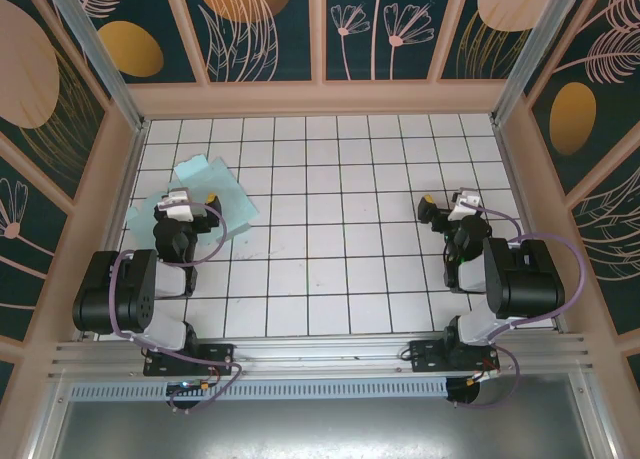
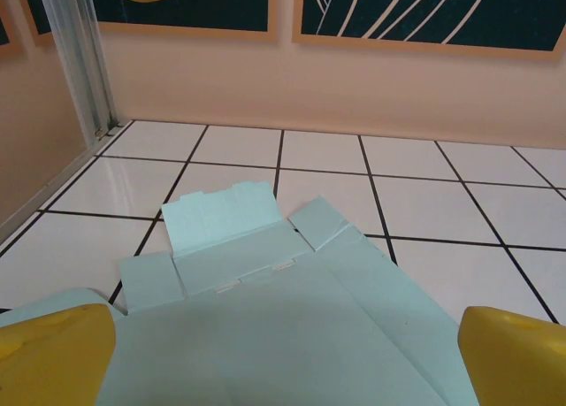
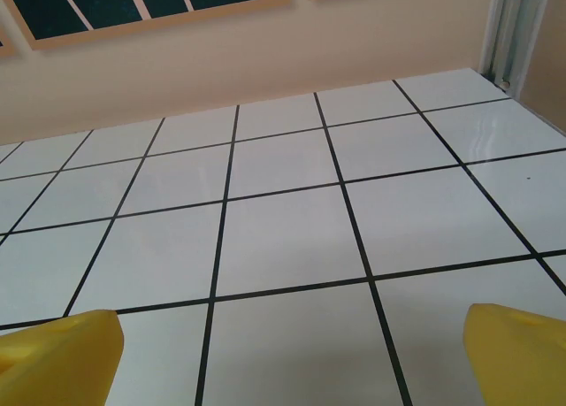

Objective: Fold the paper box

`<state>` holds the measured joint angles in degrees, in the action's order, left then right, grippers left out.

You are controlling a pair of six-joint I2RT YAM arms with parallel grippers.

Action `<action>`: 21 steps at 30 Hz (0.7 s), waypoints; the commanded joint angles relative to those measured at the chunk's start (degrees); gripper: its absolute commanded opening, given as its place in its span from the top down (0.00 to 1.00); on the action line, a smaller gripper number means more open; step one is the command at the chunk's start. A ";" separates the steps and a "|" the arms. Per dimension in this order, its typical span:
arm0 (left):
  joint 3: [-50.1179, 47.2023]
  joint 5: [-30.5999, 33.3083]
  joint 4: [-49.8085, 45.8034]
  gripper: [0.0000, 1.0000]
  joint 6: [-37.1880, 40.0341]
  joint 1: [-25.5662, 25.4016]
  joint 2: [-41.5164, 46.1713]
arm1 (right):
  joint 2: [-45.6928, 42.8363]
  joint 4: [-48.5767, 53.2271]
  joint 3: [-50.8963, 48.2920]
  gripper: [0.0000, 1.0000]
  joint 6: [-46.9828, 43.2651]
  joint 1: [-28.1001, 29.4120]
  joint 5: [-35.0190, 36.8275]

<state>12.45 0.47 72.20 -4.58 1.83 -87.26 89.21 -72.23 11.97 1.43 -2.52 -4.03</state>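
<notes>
paper box [image 1: 218, 191] is noted at the far left of the tiled table [image 1: 340, 249], laid out as a flat creased sheet. in the left wrist view a notched end flap [image 2: 221, 216] and a small side flap [image 2: 323, 222] are seen lying down on the tiles. no wall is raised and nothing is tucked. left gripper [image 1: 190, 195] is placed over the near part of the sheet, jaws spread wide, nothing held between them. contact with the paper cannot be told. right gripper [image 1: 445, 209] is found well apart on the right side, over bare tiles, jaws likewise wide and empty. the task is judged to be at its start: no fold has been made. all creasing, wall-raising and flap-tucking is left to be done.
</notes>
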 commanded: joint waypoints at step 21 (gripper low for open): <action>1.09 1.82 0.38 0.01 -0.30 -0.29 0.52 | 0.03 -2.37 0.90 0.01 -0.82 0.41 1.82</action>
<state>12.82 1.96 71.79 -4.60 1.83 -87.26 89.21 -72.23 11.97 1.43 -2.52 -3.92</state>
